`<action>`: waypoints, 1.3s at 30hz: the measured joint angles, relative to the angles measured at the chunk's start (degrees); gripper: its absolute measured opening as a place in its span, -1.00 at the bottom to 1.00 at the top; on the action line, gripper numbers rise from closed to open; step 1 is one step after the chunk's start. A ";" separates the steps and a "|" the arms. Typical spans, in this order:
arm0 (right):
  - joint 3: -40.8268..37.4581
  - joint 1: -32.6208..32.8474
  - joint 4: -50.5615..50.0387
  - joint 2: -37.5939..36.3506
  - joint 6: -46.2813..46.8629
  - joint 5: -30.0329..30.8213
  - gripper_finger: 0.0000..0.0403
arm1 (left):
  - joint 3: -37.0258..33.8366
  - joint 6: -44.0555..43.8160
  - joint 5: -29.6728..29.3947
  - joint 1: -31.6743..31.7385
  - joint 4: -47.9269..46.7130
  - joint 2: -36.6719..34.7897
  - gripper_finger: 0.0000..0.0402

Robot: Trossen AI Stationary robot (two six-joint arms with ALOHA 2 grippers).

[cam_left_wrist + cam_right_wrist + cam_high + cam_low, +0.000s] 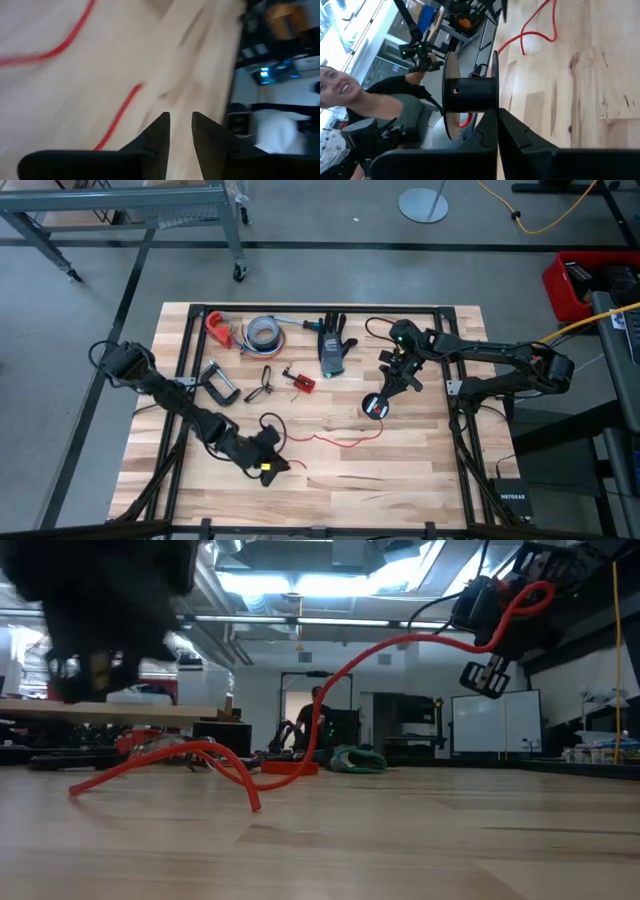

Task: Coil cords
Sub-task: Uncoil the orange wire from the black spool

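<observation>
My left jaws (pixel 268 467) sit low near the front of the pale wooden worktop (pixel 420 470), a small gap between them, pinching nothing I can see. The thin red cord (pixel 335 440) lies beside them. My right jaws (pixel 385 392) press together, holding a small black spool (pixel 374 407).

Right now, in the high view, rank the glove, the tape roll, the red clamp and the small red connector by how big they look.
Largest to smallest:
1. glove
2. tape roll and red clamp, too close in footprint to separate
3. small red connector, clearly the smallest
</observation>
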 joint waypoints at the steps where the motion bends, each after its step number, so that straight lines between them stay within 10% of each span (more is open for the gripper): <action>1: 0.00 0.00 0.02 0.00 -0.01 0.00 -1.00 | 0.01 1.67 -0.11 0.31 1.73 0.00 -0.66; 13: 0.00 0.00 0.08 0.00 -0.12 1.12 -1.00 | 0.02 12.26 -9.90 7.11 5.45 0.00 -0.63; 24: 0.00 0.00 0.13 0.00 -7.83 15.09 -1.00 | 0.02 18.48 -10.08 14.85 5.65 0.00 -0.70; 39: 0.00 0.00 0.34 0.00 -10.61 19.45 -1.00 | 0.02 20.04 -10.04 17.68 5.81 0.01 -0.86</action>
